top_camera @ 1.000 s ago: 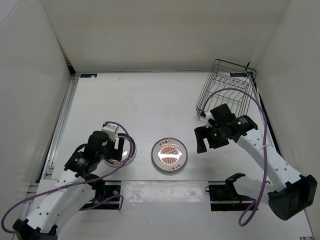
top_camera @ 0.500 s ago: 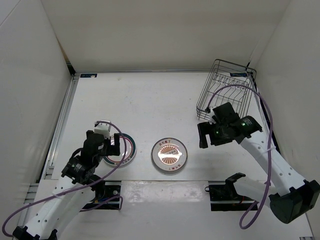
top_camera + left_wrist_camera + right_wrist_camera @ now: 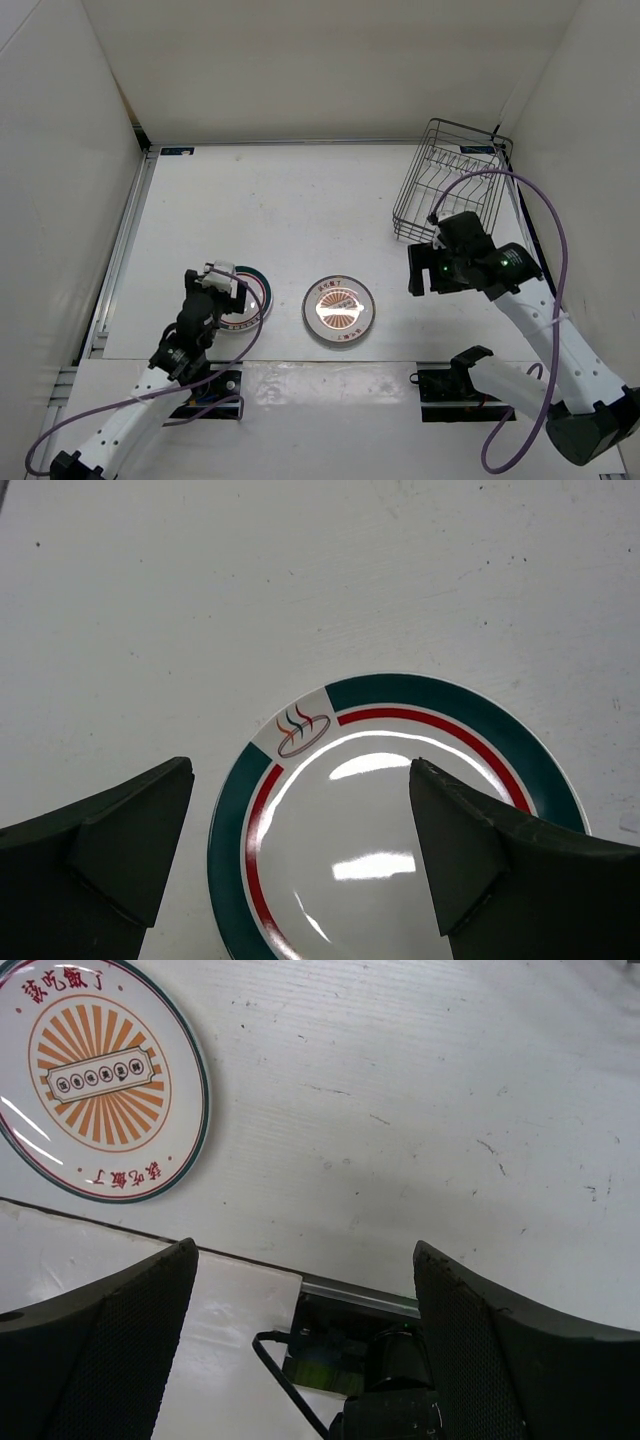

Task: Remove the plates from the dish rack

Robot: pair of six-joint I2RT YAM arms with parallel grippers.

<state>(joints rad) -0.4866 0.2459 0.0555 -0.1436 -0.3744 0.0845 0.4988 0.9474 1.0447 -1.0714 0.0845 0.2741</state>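
Note:
A white plate with a green rim and a red ring [image 3: 400, 820] lies flat on the table, at the near left [image 3: 250, 298] in the top view. My left gripper [image 3: 300, 850] hovers over its left edge, open, with nothing between the fingers [image 3: 110, 850]. A plate with an orange sunburst centre [image 3: 340, 310] lies flat at the near middle, at the upper left [image 3: 100, 1075] of the right wrist view. My right gripper [image 3: 305, 1340] hangs open and empty to its right, above the table. The dish rack [image 3: 455, 180] stands at the far right, showing only wire prongs.
The right arm's base mount [image 3: 390, 1380] and its cable sit below the right gripper. White walls close in the table on the left, back and right. A raised white strip [image 3: 330, 385] runs along the near edge between the arm bases.
The left arm has moved slightly away from its base, still over the edge of the green-rimmed plate. The right gripper has swung right and away from the sunburst plate. Both plates stay put.

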